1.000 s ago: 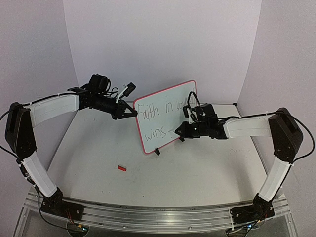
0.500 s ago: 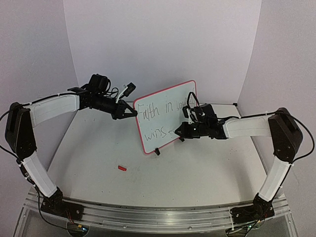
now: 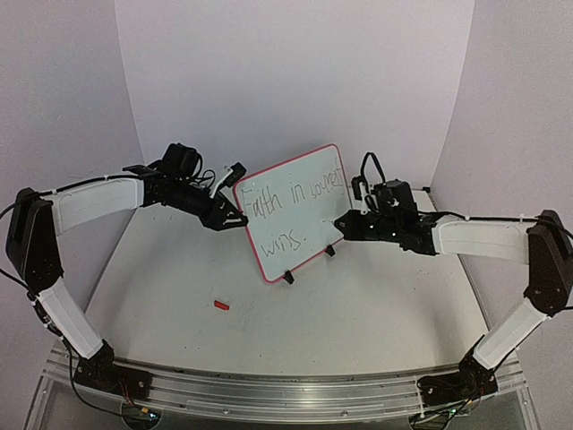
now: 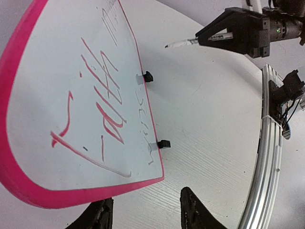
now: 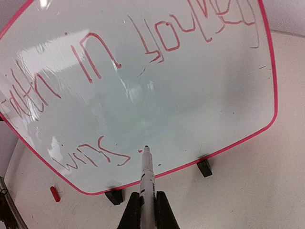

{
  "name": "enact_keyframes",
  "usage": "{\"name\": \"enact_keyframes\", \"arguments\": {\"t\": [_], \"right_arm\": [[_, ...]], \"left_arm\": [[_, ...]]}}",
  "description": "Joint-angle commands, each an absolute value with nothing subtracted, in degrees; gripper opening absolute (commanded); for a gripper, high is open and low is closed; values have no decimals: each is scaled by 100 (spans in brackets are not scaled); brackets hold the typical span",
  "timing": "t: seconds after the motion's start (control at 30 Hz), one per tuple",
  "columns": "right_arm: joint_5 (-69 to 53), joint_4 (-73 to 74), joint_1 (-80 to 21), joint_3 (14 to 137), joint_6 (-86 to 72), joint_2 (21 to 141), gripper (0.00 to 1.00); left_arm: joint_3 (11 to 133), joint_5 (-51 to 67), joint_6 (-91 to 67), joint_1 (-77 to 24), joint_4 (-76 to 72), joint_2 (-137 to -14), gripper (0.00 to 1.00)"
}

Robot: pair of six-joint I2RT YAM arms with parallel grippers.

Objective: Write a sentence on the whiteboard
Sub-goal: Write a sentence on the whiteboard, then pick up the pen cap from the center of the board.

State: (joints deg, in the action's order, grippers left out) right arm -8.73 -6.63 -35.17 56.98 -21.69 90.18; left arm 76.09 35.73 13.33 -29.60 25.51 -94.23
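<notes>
Two lines form the sentence on the whiteboard, upright on the desk: "Faith in yourself wins.", "yourself" barely legible. Left hand gapes empty at its rim; right hand pinches a marker.

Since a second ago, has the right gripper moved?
Yes. The right gripper pulled back rightward, farther from the red cap, off the whiteboard face.
</notes>
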Motion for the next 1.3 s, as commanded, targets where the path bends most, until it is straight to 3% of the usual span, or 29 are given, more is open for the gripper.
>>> {"name": "enact_keyframes", "arguments": {"t": [0.0,0.23,0.4,0.77,1.03,1.27], "right_arm": [[-462,-800,-3431,5562,-1984,8541,0],[-314,-705,-3349,5418,-1824,7989,0],[-330,-537,-3351,5350,-1704,7723,0],[-769,-33,-3356,5312,-1962,7407,0],[-1394,721,-3363,4983,-2615,7080,0],[-1630,857,-3387,4448,-3081,6687,0]], "left_arm": [[7376,3102,1305,-2985,2348,-8901,53],[7021,2375,1058,-2892,2038,-8469,65],[6408,1714,705,-2865,1843,-7744,67],[3802,558,-1778,-2874,449,-6039,70],[3202,1427,-2042,-2899,-205,-6502,68],[3446,2616,-1828,-2998,-787,-7814,63]]}}
